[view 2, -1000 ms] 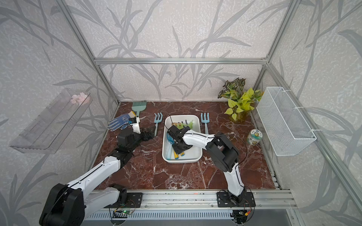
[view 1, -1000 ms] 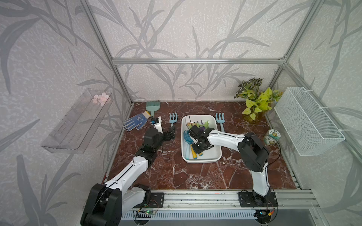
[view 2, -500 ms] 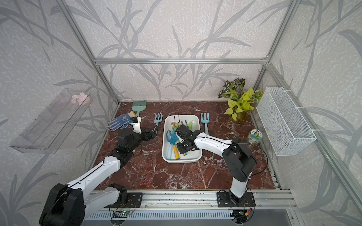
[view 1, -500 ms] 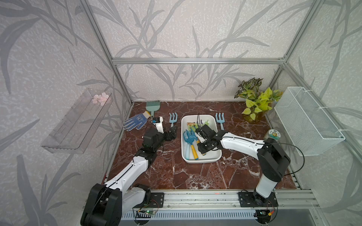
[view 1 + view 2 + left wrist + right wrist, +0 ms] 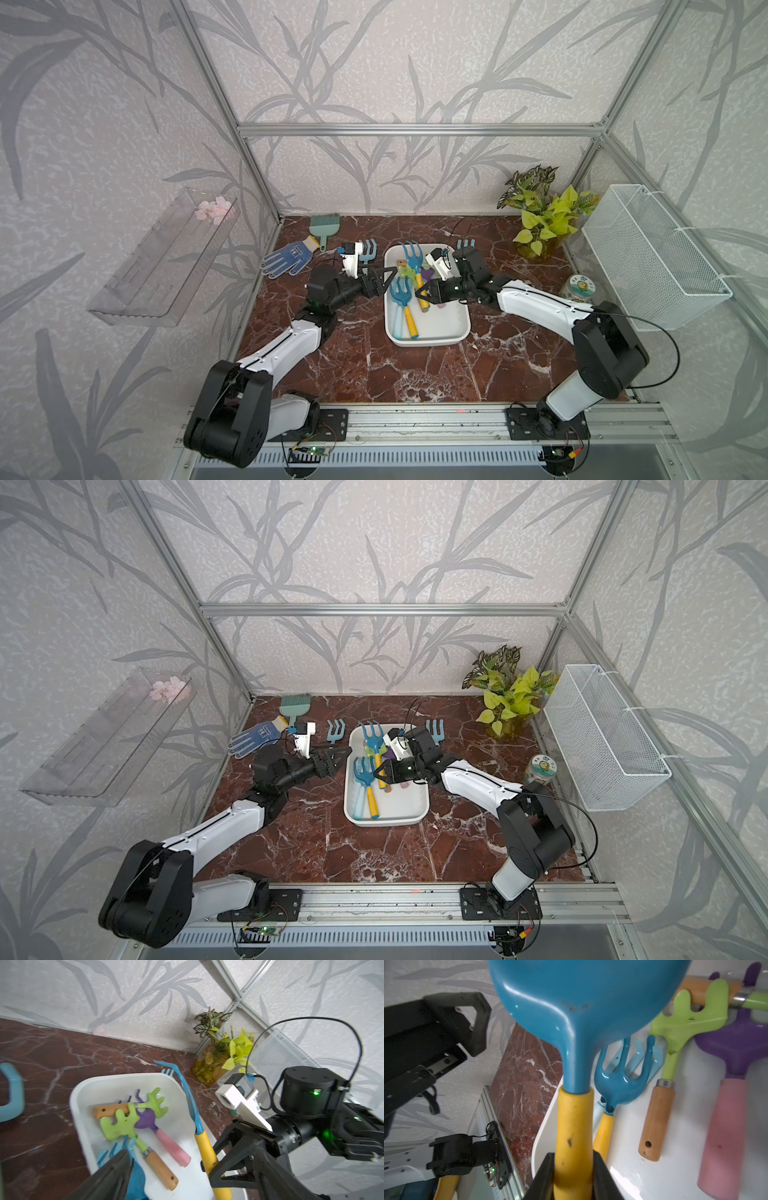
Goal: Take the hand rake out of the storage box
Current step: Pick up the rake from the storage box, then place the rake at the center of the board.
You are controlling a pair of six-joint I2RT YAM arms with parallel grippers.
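The right pincer [image 5: 424,292] is pinching the yellow handle of the hand rake [image 5: 413,257]; the right wrist view shows both fingers [image 5: 545,1176] pressed against its sides. The handle crosses the line of the fingers. Its blue head rises above the pincer, tilted toward the back wall, and a short stub of handle hangs below. The rake seems clear of the other rakes [image 5: 124,1126], which lie flat directly beneath the pincer on the floor of the storage box [image 5: 428,341].

The held rake hangs over the box, not yet outside it. Straight ahead of the right fingertips, just past the rim on that side, the left pincer [image 5: 384,280] hovers spread wide and empty, facing the rake. The right arm has the grip, so I judge the coming move to be a carry over a rim to the table [image 5: 353,353], or a handover across that short gap.
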